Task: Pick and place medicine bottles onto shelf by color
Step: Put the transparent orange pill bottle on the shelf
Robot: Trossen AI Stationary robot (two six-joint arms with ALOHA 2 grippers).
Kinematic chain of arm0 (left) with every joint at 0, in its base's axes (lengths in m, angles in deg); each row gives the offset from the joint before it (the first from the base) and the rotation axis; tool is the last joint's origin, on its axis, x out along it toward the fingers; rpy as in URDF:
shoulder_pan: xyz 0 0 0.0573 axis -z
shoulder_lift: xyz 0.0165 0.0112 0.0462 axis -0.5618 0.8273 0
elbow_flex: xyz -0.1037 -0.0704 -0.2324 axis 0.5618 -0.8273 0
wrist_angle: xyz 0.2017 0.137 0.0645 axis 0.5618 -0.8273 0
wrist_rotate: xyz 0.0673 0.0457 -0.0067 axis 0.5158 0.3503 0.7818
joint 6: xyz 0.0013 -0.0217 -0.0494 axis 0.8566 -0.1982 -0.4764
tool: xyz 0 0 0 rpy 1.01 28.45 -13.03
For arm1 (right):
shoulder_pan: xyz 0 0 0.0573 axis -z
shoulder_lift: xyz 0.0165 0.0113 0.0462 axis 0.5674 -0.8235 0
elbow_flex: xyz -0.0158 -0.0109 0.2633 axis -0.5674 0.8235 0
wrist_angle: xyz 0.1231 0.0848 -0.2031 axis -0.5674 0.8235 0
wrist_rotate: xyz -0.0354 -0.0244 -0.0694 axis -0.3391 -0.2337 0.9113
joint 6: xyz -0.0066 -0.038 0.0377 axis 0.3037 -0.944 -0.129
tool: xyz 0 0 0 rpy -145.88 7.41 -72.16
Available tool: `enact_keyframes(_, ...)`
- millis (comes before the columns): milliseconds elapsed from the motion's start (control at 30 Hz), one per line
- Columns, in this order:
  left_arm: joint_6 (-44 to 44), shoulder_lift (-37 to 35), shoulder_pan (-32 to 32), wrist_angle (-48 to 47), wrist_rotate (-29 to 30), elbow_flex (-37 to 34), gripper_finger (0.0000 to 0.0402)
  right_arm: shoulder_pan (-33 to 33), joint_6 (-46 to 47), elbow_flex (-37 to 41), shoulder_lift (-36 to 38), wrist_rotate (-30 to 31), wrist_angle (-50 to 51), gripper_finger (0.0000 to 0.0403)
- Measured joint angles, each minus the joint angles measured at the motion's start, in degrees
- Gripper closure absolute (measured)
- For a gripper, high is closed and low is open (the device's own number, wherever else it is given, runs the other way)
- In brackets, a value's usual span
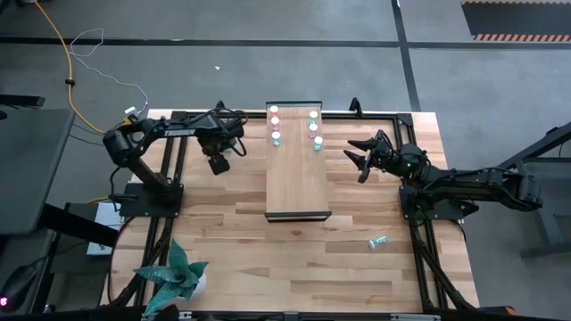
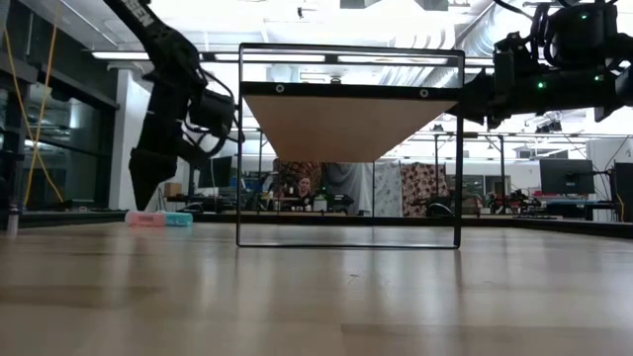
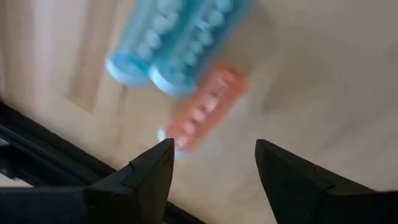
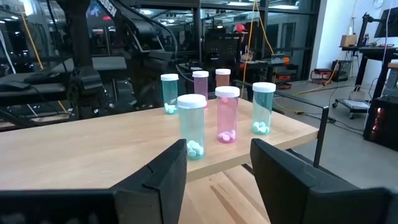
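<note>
Six white-capped medicine bottles [image 1: 276, 135] stand upright in two rows at the far end of the raised shelf [image 1: 299, 183]; in the right wrist view they are teal [image 4: 192, 127] and pink [image 4: 227, 117] vials and one orange one. Two blue bottles [image 3: 168, 46] and a pink-orange bottle [image 3: 205, 109] lie on their sides on the table left of the shelf. My left gripper [image 3: 211, 165] hangs open just above them, pointing down. My right gripper [image 1: 356, 159] is open, level, right of the shelf's far end, facing the standing bottles. One teal bottle [image 1: 378, 242] lies on the table near the right side.
The shelf stands on a thin dark frame [image 2: 348, 242] with open space under its board. A potted plant [image 1: 174, 276] sits at the near left corner. The pink and blue lying bottles [image 2: 158, 219] show beside the left arm in the low view.
</note>
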Motion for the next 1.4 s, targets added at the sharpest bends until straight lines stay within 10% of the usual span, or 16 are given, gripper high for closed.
enact_keyframes(1400,29.3,3.5,-6.4,3.7,0.4,-0.1,0.0188,0.0,4.3,0.0,0.0,-0.3,2.8,0.0233)
